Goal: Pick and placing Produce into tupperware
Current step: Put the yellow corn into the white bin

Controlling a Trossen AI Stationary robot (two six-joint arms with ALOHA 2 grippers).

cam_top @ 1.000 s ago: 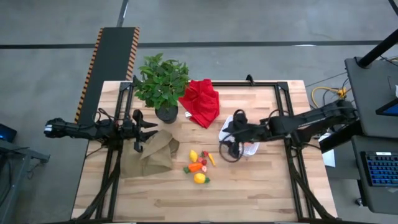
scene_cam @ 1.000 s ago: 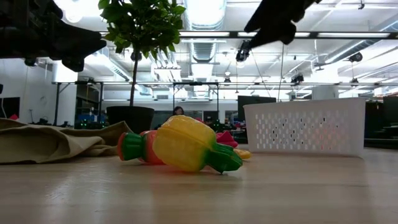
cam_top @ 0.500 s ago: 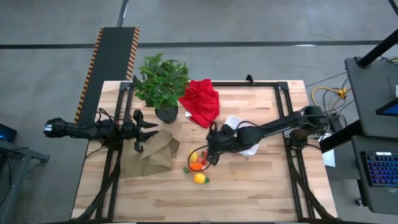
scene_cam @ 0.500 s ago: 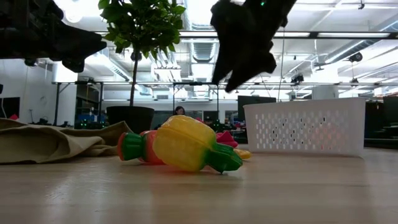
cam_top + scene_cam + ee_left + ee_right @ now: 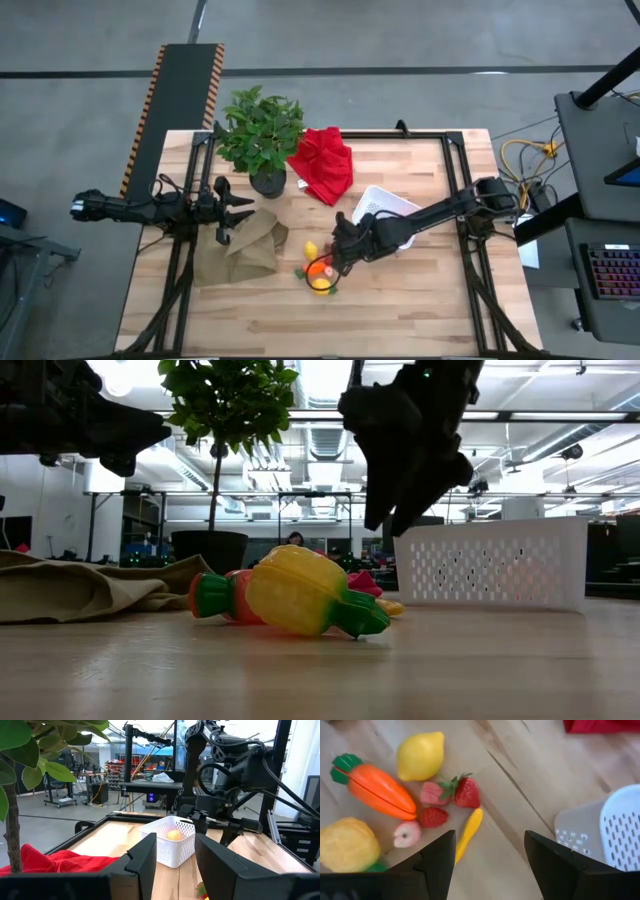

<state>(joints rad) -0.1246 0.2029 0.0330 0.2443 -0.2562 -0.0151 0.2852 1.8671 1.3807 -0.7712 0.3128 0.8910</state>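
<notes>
High view: right gripper (image 5: 338, 255) sits mid-frame over the produce (image 5: 318, 270), a small cluster just right of the tan cloth (image 5: 240, 250); the tupperware (image 5: 385, 210) is up and right of the cluster, near the red cloth (image 5: 322, 165). Left gripper (image 5: 228, 200) waits at left of frame beside the potted plant (image 5: 262, 135), over the tan cloth. Low view: big yellow piece with green ends (image 5: 300, 592) lies on the table (image 5: 320, 670) at center, tupperware at right, dark right gripper hanging above between them, not touching anything. Left wrist view: left fingers (image 5: 145, 860) stand apart with nothing between; white tupperware at center already has 1 orange-yellow piece (image 5: 174, 835) inside. Right wrist view: right fingers (image 5: 440, 855) spread wide and empty, looking down on a lemon (image 5: 420, 756), carrot (image 5: 375, 787), 2 strawberries (image 5: 466, 792), thin yellow piece (image 5: 468, 831), pink pieces and a big yellow piece at lower left; the tupperware corner shows at right edge. Step, as judged: approach for the next pick, 1 item placed, most of the cluster left. Next move calls for dropping straight down onto 1 piece, probably the thin yellow one or a strawberry nearest the gap, closing without nudging the neighbours, which lie touching each other.
</notes>
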